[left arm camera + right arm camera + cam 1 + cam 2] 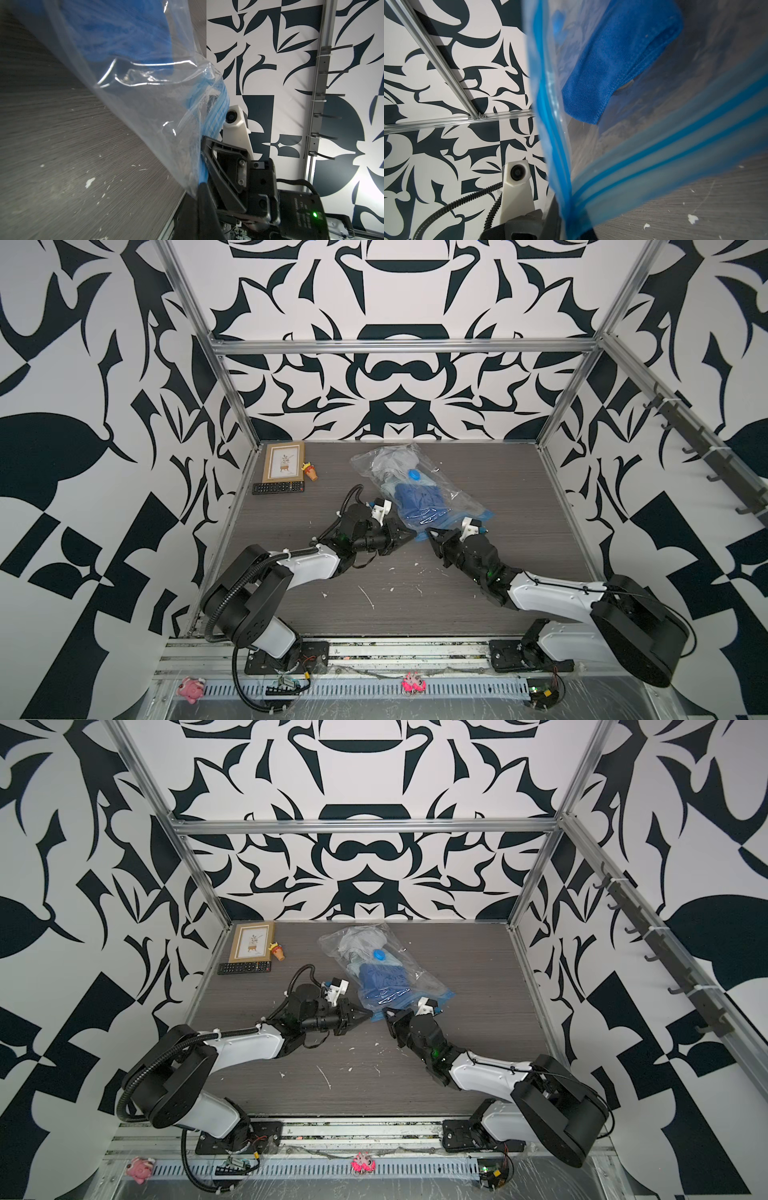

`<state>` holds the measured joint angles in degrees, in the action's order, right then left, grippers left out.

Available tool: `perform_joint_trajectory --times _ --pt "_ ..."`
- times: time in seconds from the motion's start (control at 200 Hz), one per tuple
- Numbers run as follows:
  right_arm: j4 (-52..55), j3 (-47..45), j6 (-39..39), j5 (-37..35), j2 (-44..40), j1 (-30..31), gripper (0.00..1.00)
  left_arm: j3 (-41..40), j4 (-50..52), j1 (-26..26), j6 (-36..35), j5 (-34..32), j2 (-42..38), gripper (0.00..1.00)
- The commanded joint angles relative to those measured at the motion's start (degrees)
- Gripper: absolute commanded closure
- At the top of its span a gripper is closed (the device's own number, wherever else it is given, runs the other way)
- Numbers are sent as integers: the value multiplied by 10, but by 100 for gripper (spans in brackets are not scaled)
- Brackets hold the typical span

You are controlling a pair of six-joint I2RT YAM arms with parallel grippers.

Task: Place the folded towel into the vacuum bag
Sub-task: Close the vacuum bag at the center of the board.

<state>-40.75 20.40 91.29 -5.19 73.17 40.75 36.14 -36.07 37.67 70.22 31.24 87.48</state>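
Both top views are looking steeply down from high above the near edge of the table [415,614], side by side, facing the back wall [395,385] and sharing almost the whole scene. The left wrist camera is sitting very close against the vacuum bag [145,108], looking across it toward the hooked side wall [353,83] and catching the right arm's camera [232,118]. The right wrist camera is looking back the opposite way, apparently closer still, since the zip strip [548,124] is blurring, and catching the left arm's camera [517,172]. Both wrist views are sharing the towel [612,62].
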Motion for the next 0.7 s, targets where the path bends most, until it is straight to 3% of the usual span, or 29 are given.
perform_joint_trajectory --times 0.0,0.695 --pt "105 -29 -17 -215 9 -83 100 -11 30 -23 -13 3 -40 100" --pt "123 -50 -20 -208 -8 -136 100 -5 50 -30 -20 11 -44 100"
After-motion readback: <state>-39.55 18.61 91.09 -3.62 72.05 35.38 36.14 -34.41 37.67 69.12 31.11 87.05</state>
